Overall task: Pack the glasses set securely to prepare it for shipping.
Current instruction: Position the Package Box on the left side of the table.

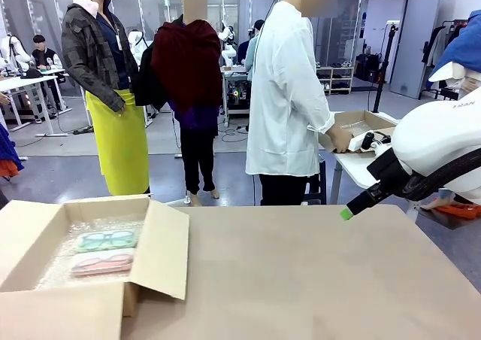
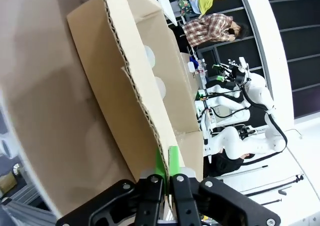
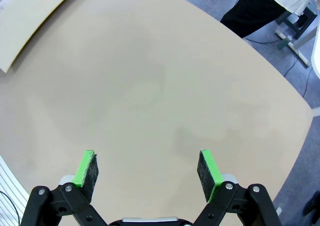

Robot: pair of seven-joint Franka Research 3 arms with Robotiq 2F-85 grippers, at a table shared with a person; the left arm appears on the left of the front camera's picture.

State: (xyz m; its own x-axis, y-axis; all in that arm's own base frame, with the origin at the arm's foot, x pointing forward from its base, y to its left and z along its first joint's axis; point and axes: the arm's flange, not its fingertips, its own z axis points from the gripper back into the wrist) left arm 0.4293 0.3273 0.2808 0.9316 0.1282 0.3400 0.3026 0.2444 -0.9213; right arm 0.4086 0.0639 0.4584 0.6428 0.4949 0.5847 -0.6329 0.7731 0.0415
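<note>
at the table's left, an open cardboard box (image 1: 75, 280) holds the mint green case (image 1: 106, 240) and pale pink case (image 1: 102, 262), side by side.
left gripper (image 2: 166, 162) is pinched onto a box flap (image 2: 135, 81); right gripper (image 3: 148, 168) hangs over the bare table (image 3: 165, 86), fingers apart.

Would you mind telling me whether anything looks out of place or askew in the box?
Nothing stands out. The mint green case and pale pink case lie flat, side by side on the bubble wrap inside the open cardboard box.

You've got an open cardboard box (image 1: 161, 253) on the table's (image 1: 301, 280) left, lined with what's probably bubble wrap (image 1: 64, 265).
</note>
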